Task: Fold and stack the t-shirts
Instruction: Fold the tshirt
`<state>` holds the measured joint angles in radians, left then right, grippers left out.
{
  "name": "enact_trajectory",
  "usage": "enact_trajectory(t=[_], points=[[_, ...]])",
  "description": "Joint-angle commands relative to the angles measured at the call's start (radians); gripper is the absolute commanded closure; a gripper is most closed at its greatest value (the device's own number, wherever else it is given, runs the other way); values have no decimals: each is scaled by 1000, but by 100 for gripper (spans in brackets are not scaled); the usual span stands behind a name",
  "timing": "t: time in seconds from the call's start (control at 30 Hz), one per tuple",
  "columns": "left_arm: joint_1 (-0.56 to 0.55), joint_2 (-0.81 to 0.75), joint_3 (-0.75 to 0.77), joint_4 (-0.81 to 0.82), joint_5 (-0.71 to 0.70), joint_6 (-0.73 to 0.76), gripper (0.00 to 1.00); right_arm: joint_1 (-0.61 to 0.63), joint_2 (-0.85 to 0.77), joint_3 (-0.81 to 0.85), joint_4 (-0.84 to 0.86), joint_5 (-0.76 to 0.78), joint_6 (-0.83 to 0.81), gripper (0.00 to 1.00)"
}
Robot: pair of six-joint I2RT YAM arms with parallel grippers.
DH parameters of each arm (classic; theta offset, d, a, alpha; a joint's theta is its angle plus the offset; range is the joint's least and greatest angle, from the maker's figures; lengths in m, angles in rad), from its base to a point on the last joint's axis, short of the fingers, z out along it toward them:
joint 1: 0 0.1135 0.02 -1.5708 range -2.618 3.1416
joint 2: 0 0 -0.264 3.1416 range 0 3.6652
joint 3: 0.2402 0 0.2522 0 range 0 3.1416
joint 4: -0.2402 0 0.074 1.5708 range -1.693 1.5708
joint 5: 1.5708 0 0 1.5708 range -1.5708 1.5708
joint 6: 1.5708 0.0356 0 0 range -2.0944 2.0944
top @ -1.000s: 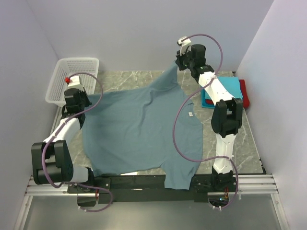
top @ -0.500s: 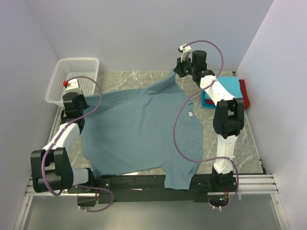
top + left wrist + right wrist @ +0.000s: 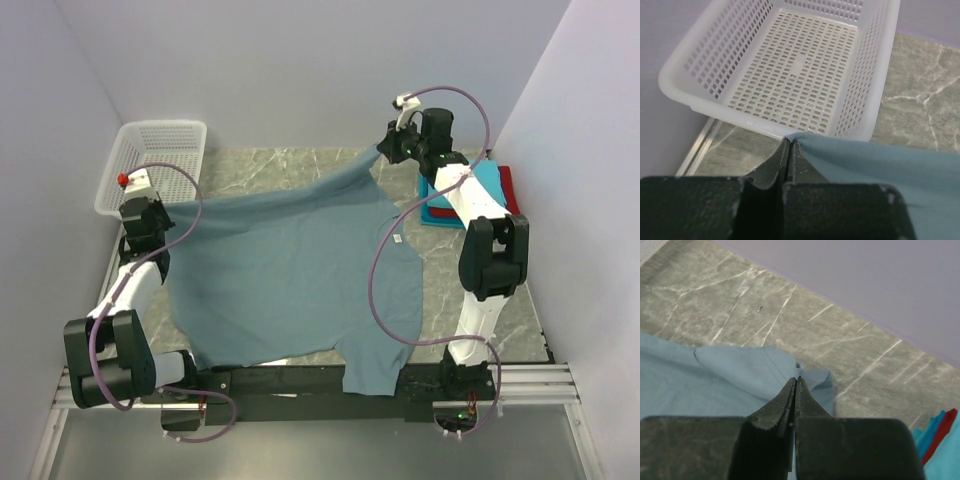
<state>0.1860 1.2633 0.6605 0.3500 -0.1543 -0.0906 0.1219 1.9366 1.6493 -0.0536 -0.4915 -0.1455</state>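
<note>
Both pincers have spread apart since a second ago, the left gripper (image 3: 148, 207) going left toward the basket (image 3: 165, 124) and the right gripper (image 3: 386, 151) going right, so the tee's (image 3: 290, 270) far edge is now pulled straight. Each pincer is fully closed on cloth: the left pinches the tee's far-left corner, the right its far-right corner. The tee lies across the middle of the table (image 3: 260, 165), with its near edge over the front rail. A folded stack (image 3: 485, 178) lies at the right, partly behind the right arm.

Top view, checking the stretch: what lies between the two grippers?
Only the far edge of the grey tee, stretched from left gripper to right gripper; top view shows it.
</note>
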Motion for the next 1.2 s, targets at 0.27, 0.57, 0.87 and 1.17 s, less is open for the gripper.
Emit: enact_trajectory(t=[0.27,0.57,0.87,1.17], points=[[32,10,-10,61,59,14,100,4,-217,-198,96,-64,-8,100],[47,93,36,50,70,12,100,-1,-315,-309,116,-81,-16,100],[47,36,-47,99,18,18,100,-10,-367,-390,138,-99,-9,100],[49,54,-33,43,-5,17,100,-13,-426,-493,155,-105,-16,100]])
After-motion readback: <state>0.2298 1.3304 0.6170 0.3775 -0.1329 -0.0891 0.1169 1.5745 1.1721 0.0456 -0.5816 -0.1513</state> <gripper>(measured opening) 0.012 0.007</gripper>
